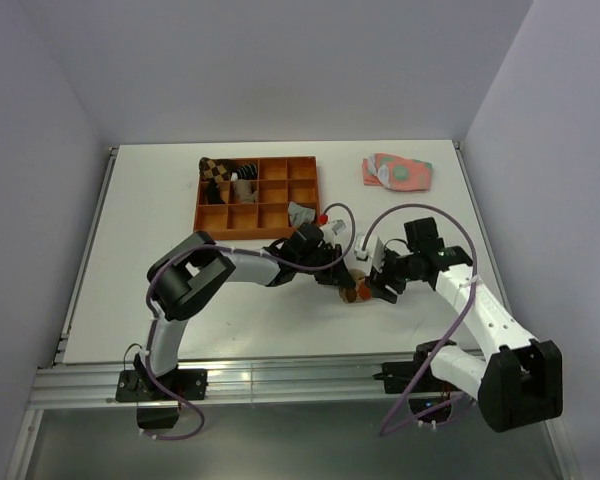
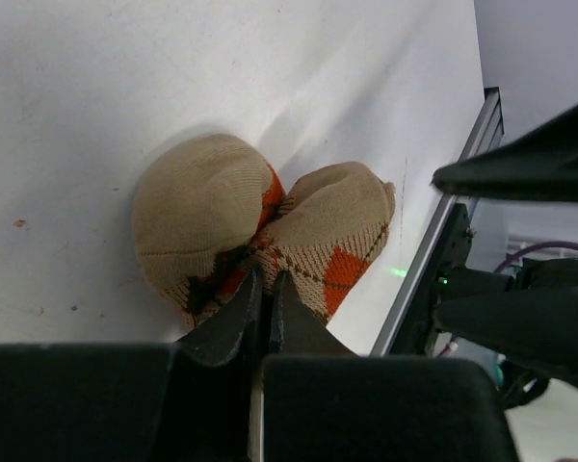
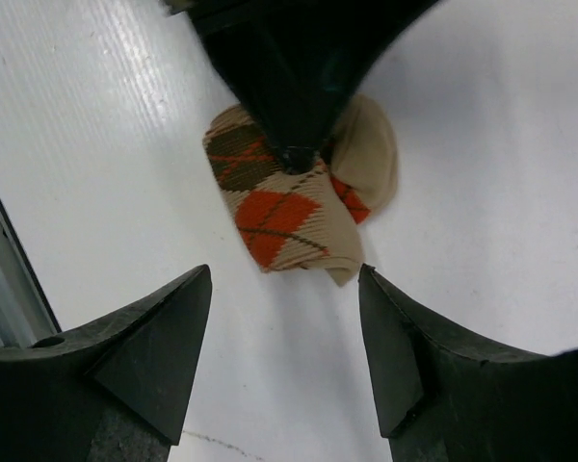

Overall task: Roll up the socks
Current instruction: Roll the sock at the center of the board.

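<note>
Stretched low over counter (image 2: pixel 77 96), clamping bunched argyle sock (image 2: pixel 318 231) in left tool (image 2: pixel 267 284); hovering right tool (image 3: pixel 285 276) just beside sock, spread apart.

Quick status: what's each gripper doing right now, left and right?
Left gripper: jaws closed, pinching the argyle sock.
Right gripper: jaws open, holding nothing, poised just short of that sock.

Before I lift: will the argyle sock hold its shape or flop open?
Probably floppy: the argyle sock is soft knit, bulging in two lobes where the left end effector pinches it. Likely light, and grippy rather than slippery. Its flat loose end may unroll.
</note>
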Action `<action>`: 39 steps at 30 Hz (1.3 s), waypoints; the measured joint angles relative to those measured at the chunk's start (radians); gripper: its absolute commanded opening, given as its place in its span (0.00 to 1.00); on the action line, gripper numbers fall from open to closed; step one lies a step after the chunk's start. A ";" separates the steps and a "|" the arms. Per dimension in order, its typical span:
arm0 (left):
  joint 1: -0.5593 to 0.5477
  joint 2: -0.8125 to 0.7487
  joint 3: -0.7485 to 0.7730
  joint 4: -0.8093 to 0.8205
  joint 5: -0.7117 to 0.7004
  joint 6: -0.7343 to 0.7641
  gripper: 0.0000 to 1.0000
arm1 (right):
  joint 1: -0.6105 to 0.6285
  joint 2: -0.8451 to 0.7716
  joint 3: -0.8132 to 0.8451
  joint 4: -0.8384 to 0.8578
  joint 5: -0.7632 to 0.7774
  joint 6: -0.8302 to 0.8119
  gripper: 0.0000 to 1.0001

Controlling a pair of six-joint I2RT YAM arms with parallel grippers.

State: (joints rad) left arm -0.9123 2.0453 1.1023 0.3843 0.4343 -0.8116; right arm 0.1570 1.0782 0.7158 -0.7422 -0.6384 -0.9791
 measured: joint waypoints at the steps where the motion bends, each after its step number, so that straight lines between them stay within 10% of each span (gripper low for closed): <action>1: 0.006 0.006 0.012 -0.019 0.017 -0.006 0.00 | 0.022 -0.018 -0.024 0.019 0.018 -0.007 0.70; 24: 0.057 0.080 0.120 -0.157 0.206 -0.083 0.00 | 0.256 0.108 -0.163 0.282 0.282 -0.021 0.70; 34: 0.072 0.093 0.122 -0.157 0.233 -0.122 0.04 | 0.264 0.264 -0.064 0.204 0.288 0.026 0.26; 39: 0.074 0.077 0.094 -0.137 0.200 -0.130 0.24 | 0.264 0.350 0.016 0.130 0.281 0.042 0.21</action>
State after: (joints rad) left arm -0.8379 2.1227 1.1965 0.2474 0.6342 -0.9421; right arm 0.4206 1.4281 0.7319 -0.6121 -0.3573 -0.9367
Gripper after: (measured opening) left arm 0.160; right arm 0.455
